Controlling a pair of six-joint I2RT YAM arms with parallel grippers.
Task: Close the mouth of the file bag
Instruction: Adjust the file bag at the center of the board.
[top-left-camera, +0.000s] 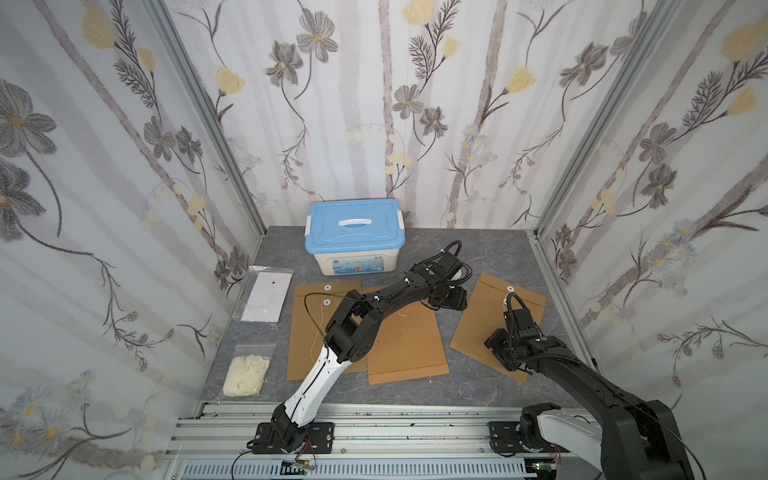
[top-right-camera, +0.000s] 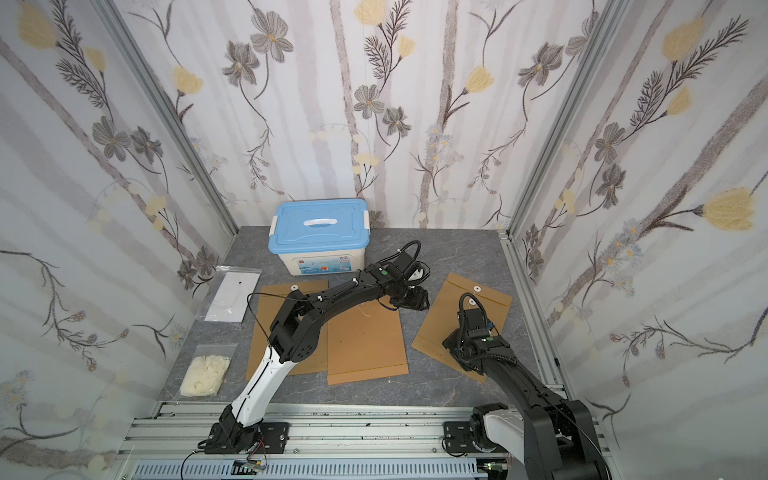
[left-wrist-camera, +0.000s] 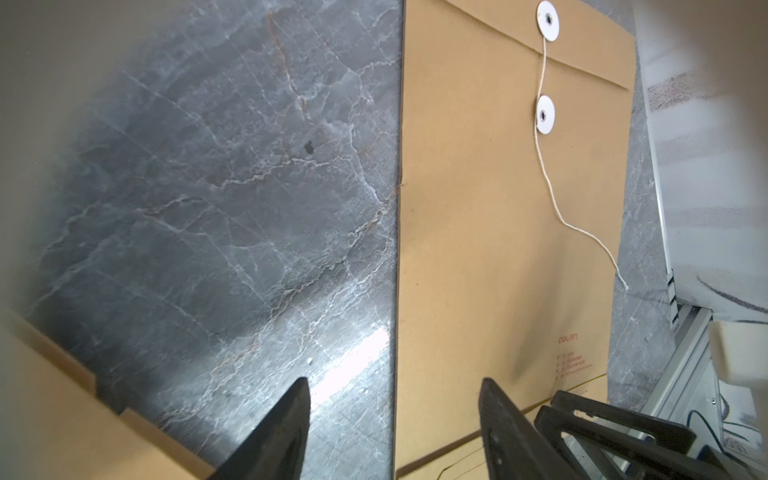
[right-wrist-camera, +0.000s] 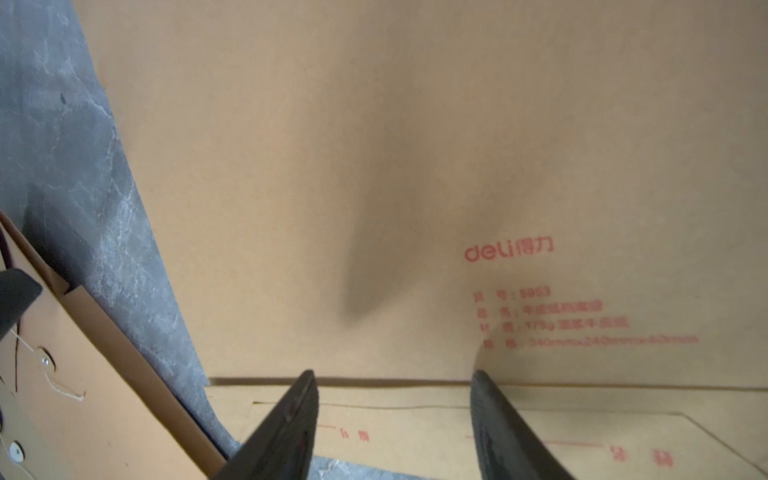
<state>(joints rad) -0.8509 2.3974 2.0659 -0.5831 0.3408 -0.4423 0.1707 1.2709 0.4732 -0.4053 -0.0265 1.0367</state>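
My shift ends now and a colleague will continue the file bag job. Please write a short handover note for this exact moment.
Left gripper: jaws open, empty, over the long edge of the right file bag.
Right gripper: jaws open, empty, low over that bag's bottom end.
Right file bag: lies flat and tilted, with its flap folded down.
String: runs from the upper disc past the lower disc; its end lies loose.
Done: flap down.
Left: wind the string around the discs.
The middle file bag overlaps the left file bag.
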